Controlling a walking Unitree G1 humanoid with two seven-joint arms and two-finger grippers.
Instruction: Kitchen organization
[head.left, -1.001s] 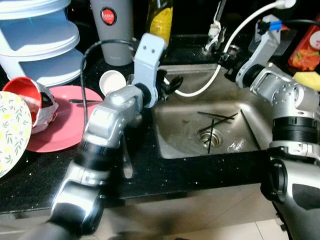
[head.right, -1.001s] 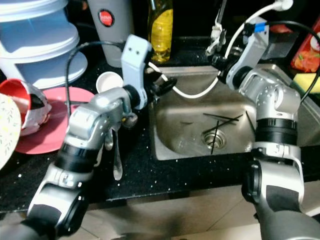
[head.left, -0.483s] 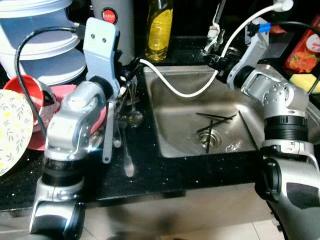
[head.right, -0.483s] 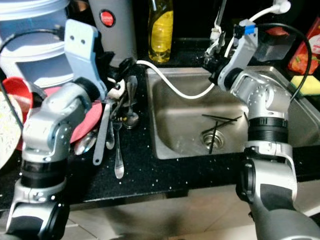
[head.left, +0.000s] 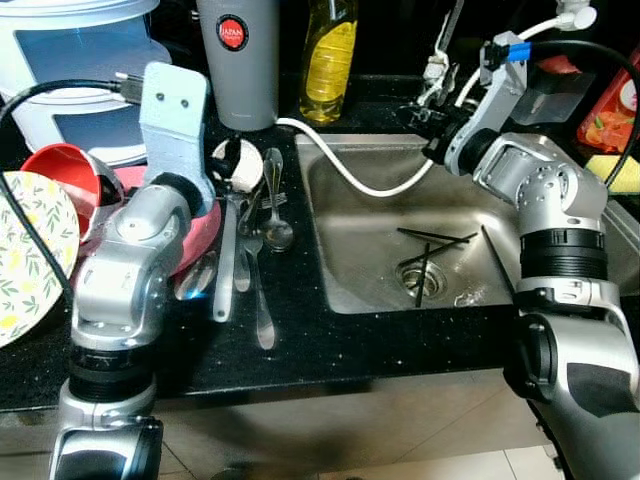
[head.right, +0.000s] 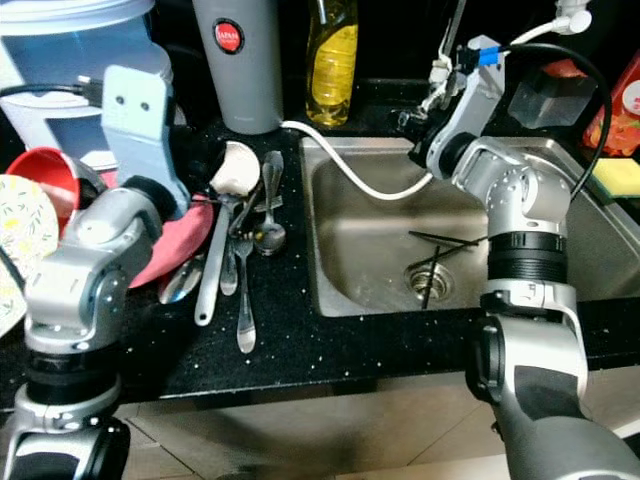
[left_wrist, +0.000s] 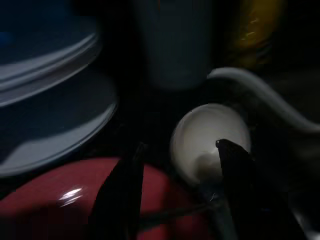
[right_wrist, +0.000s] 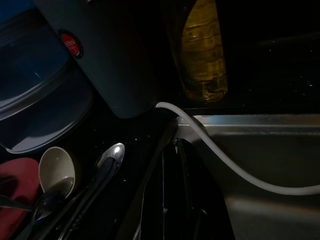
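2 grippers up: left gripper (left_wrist: 177, 192) with fingers spread near 1 small white cup (left_wrist: 210, 137) beside 1 red plate (head.right: 175, 245); right gripper (right_wrist: 172, 200) over sink (head.left: 400, 200) rim, fingers close together. 1 cluster of cutlery (head.left: 250, 250) on black counter (head.left: 330, 350), left of sink.

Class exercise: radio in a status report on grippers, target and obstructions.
Left gripper open, at small white cup beside red plate. Right gripper at sink's back rim, near white hose. Cutlery heaped alongside cup.
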